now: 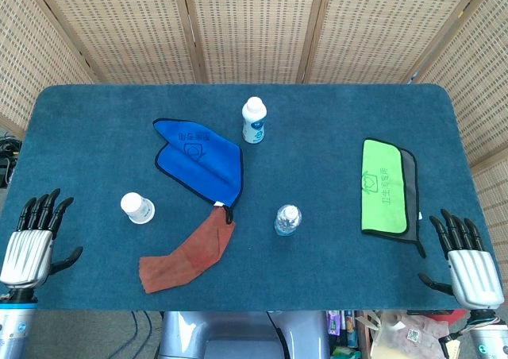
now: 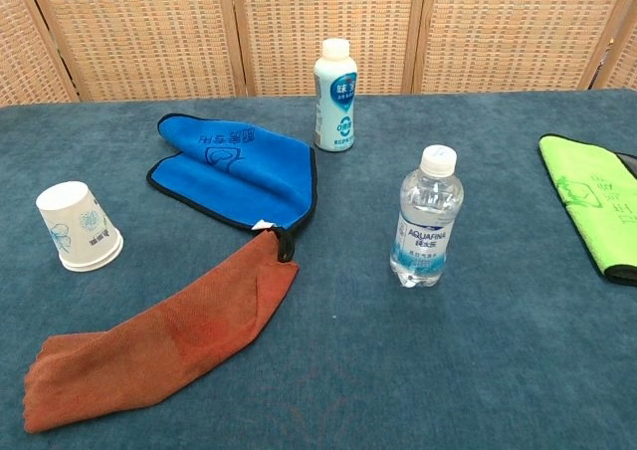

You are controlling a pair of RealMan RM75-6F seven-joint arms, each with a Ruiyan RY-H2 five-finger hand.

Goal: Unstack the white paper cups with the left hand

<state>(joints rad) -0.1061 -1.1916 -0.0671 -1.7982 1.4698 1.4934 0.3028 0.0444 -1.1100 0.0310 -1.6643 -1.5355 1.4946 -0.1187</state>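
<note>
Wicker screens back a blue-carpeted table (image 1: 333, 129) where the paper cups (image 1: 137, 208), upside down near the left edge, await unstacking; the left hand (image 1: 30, 244) and right hand (image 1: 467, 264) rest empty, fingers spread, at the near corners.

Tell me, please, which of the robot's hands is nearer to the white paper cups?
Left. The left hand rests open at the table's near-left edge, a short way from the white paper cups. The right hand is open at the near-right edge, across the table.
</note>
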